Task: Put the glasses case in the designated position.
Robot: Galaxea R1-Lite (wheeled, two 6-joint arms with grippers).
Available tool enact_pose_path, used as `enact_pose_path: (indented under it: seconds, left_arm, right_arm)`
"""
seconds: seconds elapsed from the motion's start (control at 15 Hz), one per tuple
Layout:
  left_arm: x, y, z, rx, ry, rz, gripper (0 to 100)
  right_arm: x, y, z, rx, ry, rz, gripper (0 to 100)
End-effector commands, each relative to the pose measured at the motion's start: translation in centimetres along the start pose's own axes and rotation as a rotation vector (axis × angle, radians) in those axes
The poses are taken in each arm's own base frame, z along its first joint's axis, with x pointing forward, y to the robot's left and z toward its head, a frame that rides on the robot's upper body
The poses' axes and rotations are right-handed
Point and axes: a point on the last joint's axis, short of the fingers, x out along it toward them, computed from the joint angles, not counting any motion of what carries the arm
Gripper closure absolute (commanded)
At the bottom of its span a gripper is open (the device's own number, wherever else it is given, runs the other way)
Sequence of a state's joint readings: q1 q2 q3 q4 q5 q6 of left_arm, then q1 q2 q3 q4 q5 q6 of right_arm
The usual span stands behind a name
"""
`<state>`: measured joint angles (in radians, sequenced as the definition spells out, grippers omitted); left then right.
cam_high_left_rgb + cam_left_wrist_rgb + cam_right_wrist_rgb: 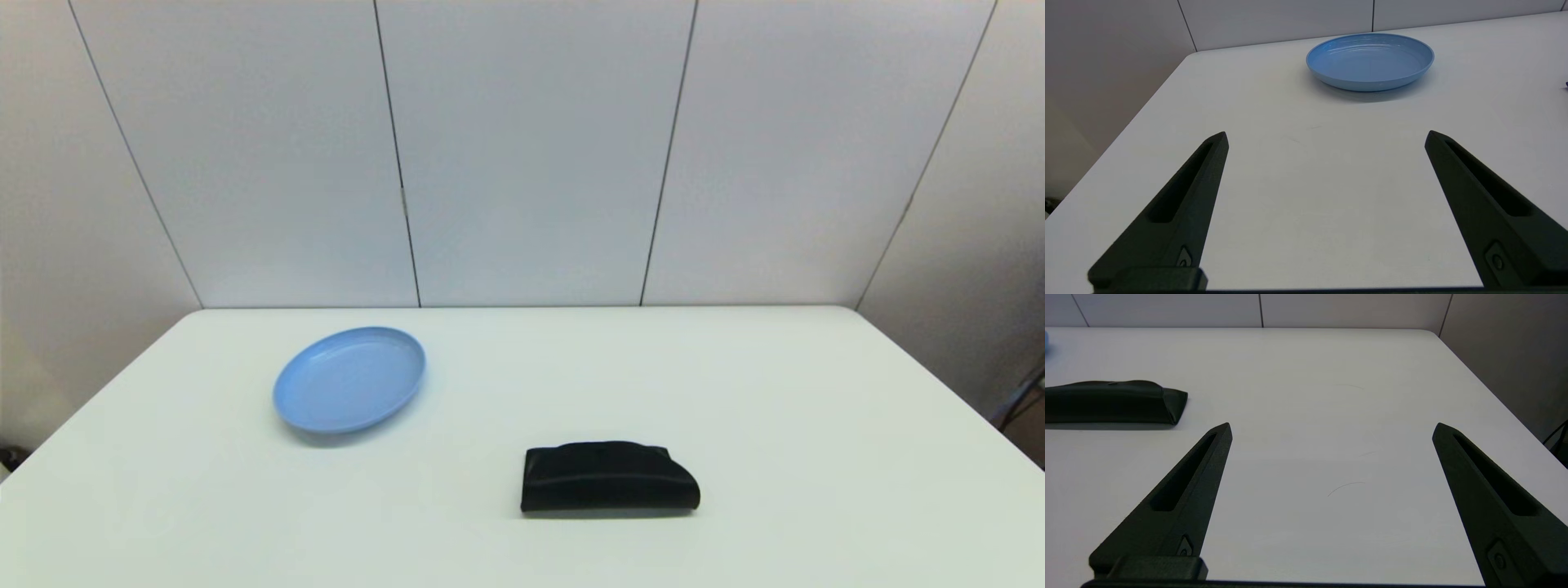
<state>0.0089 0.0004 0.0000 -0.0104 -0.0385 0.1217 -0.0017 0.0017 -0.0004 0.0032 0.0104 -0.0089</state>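
The glasses case (pixel 608 478) lay flat on the white table (pixel 816 425), right of centre near the front, untouched; the pickup had not begun. The right gripper (pixel 1331 428), fingers spread wide, hung nearer and would need to swing over it. The left gripper (pixel 1327 136), also spread, faced the blue plate (pixel 1370 61). Bare tabletop lay all around the case.

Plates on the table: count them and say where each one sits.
1. The light blue round plate sits on the white table, on its left half, farther back than the matte black glasses case. Nothing hides another.
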Motion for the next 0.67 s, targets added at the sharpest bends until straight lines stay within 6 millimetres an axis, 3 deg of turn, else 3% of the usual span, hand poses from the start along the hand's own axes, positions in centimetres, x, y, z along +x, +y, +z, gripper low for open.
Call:
enact_pose_path:
  seconds: [0.07, 0.67]
  left_arm:
    - [0.01, 0.00, 0.01, 0.001, 0.001, 0.000, 0]
    - [0.00, 0.00, -0.01, -0.004, 0.001, 0.000, 0]
  right_arm:
    - [0.01, 0.00, -0.01, 0.000, 0.002, 0.000, 0]
    - [0.00, 0.00, -0.01, 0.000, 0.000, 0.000, 0]
